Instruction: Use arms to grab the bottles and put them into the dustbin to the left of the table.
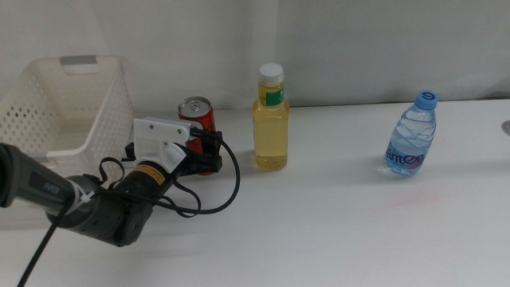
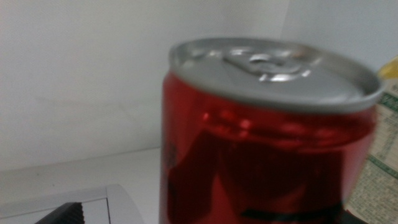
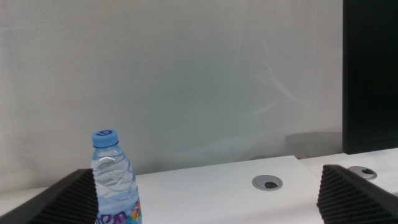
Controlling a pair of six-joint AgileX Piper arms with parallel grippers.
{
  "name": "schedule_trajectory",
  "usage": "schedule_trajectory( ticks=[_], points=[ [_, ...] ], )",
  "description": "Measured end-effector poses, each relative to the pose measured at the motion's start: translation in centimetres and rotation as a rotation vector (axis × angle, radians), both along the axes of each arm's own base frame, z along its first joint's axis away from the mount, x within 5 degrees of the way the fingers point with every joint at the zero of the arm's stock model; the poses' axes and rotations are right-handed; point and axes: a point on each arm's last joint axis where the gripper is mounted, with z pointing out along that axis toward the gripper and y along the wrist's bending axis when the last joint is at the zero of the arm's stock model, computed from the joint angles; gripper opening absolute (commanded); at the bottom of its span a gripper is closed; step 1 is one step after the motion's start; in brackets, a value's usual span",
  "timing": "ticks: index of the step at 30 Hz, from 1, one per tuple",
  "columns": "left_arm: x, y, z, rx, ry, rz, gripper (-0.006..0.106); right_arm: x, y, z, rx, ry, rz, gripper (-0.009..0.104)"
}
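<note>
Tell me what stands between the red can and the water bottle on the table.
The yellow-liquid bottle stands between the red can and water bottle, middle view.

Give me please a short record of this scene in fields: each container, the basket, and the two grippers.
red can: upright, beside the basket, left gripper at it
left gripper: around the can's lower part, grip not confirmed
yellow-liquid bottle: upright, white cap, right of the can
water bottle: upright, blue cap, far right
basket: white, perforated, at the table's left
right gripper: open, waiting, facing the water bottle
</note>
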Motion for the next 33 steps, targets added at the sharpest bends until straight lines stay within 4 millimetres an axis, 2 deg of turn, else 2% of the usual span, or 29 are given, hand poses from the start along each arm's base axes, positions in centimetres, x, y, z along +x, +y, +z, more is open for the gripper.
schedule_trajectory(
  ticks=[7,9,11,14,15,17,18,27,31,33],
  points=[
    [0.9,-0.2,-0.8,-0.019,0.012,0.005,0.089,0.0,0.0,0.0,0.000,0.000,0.000,0.094],
    [1.2,-0.3,-0.7,-0.016,0.014,0.004,0.085,0.0,0.0,0.0,0.000,0.000,0.000,0.094],
    [1.4,-0.5,-0.7,-0.014,0.021,0.001,0.076,0.0,0.0,0.0,0.000,0.000,0.000,0.094],
    [1.6,-0.7,-0.6,-0.010,0.024,-0.010,0.051,0.0,0.0,0.0,0.000,0.000,0.000,0.094],
    [1.6,-0.8,-0.5,-0.014,0.021,-0.012,0.030,0.0,0.0,0.0,0.000,0.000,0.000,0.094],
    [1.7,-0.8,-0.5,-0.016,0.021,-0.012,0.003,0.0,0.0,0.0,0.000,0.000,0.000,0.094],
    [1.7,-0.8,-0.4,-0.016,0.019,-0.012,-0.003,0.0,0.0,0.0,0.000,0.000,0.000,0.094],
    [2.4,-0.9,0.4,-0.002,0.049,-0.007,-0.003,0.0,0.0,0.0,0.000,0.002,0.000,0.094],
    [2.7,-0.9,2.7,0.010,0.065,0.002,-0.003,0.0,0.0,0.0,0.000,0.002,0.000,0.094],
    [2.8,-0.9,4.6,0.016,0.042,0.003,-0.003,0.0,0.0,0.0,0.000,0.002,0.000,0.094]
  ],
)
